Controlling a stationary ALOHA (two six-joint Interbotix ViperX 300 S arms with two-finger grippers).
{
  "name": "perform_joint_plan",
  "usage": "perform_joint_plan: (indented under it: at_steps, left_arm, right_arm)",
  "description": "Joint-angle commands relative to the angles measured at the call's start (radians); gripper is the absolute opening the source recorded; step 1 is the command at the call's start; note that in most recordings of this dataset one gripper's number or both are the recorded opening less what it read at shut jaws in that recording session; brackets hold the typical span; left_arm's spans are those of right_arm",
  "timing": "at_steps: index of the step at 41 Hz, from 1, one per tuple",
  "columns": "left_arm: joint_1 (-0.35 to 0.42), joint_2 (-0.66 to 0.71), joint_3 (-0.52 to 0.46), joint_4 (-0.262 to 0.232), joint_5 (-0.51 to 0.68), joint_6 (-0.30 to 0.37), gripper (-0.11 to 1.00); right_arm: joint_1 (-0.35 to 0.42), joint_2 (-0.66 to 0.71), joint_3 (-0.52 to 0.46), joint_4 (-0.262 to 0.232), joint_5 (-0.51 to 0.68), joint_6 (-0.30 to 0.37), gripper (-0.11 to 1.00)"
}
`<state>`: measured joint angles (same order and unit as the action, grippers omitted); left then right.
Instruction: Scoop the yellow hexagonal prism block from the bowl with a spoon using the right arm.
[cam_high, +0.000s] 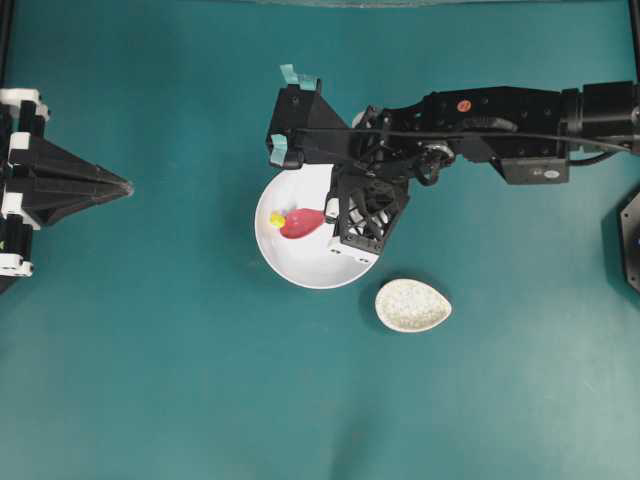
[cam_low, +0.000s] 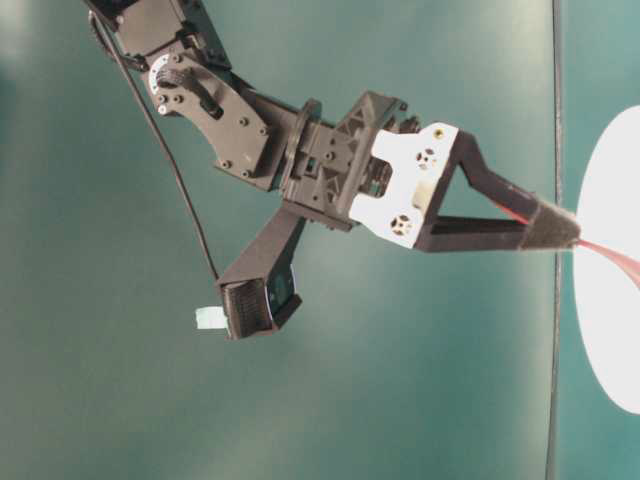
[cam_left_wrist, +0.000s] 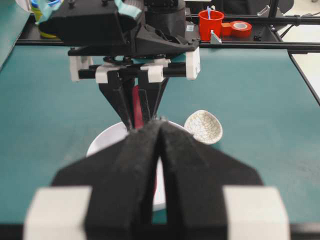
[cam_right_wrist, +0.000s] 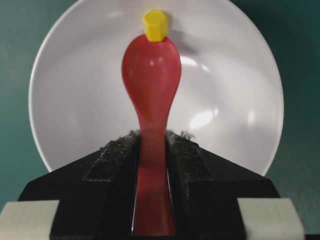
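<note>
The right arm's black-fingered gripper (cam_right_wrist: 152, 150) is clenched on the glossy red soup spoon (cam_right_wrist: 151, 75), aiming its scoop at the tiny yellow hexagonal block (cam_right_wrist: 155, 25) at upper centre of the white bowl (cam_right_wrist: 230, 75), ready to slide under.

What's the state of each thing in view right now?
Right gripper: shut on the spoon's handle.
Spoon: held, scoop inside the bowl, tip at the block.
Block: in the bowl, at the spoon's tip, not in the scoop.
Bowl: upright on the table.
Left gripper: shut, holding nothing.
Small dish: upright, empty.
</note>
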<state>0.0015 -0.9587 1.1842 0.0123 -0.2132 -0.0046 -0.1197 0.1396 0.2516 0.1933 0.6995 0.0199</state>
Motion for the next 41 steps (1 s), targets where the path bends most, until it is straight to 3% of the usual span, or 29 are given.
perform_joint_plan:
  at_steps: [1, 25, 41]
  left_arm:
    - [0.002, 0.008, -0.021, 0.003, -0.009, -0.002, -0.01]
    - [0.0, 0.008, -0.02, 0.003, -0.006, -0.002, -0.01]
    - [0.002, 0.008, -0.021, 0.002, -0.006, -0.002, -0.01]
  right_arm:
    - [0.002, -0.018, -0.028, -0.005, -0.018, -0.002, 0.22]
    - [0.003, -0.044, -0.008, -0.034, -0.061, 0.006, 0.22]
    - [0.003, -0.115, 0.109, -0.034, -0.169, 0.012, 0.22]
